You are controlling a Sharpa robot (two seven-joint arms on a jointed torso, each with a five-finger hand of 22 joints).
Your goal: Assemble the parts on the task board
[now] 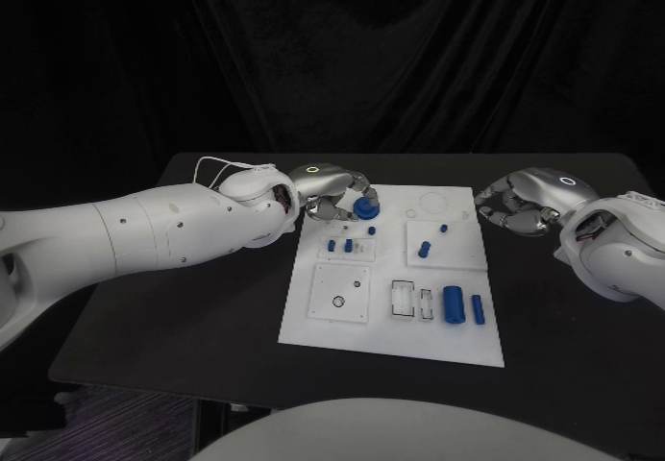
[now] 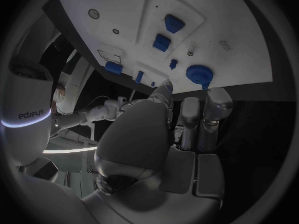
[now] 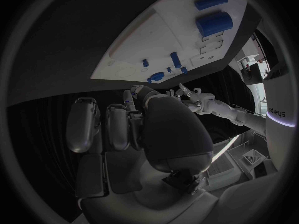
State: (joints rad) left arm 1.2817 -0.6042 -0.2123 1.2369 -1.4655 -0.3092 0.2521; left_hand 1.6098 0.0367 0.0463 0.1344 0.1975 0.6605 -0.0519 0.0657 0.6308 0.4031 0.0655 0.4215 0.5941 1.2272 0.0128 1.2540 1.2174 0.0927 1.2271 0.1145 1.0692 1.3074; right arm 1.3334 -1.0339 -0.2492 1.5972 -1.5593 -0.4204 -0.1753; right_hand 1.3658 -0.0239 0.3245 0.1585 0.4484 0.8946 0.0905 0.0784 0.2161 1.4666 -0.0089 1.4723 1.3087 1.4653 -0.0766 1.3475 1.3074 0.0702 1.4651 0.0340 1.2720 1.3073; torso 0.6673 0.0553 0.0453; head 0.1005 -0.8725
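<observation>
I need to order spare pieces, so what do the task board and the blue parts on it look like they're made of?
The task board looks like matte white plastic: flat, even, no glare, with clean cut recesses. The blue parts, such as the round one and the two cylinders, look like moulded or printed plastic: uniform colour, dull sheen. Neither can be confirmed by sight.

Dim, dark surroundings; white task board (image 1: 395,336) bright; wrist views bend edges.

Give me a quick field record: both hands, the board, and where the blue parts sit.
left hand: at the board's far-left corner, fingers around the round blue part; grip uncertain
right hand: off the board's far-right edge, fingers curled, holding nothing
task board: flat, mid-table
two blue cylinders: lying near the board's near-right corner
</observation>
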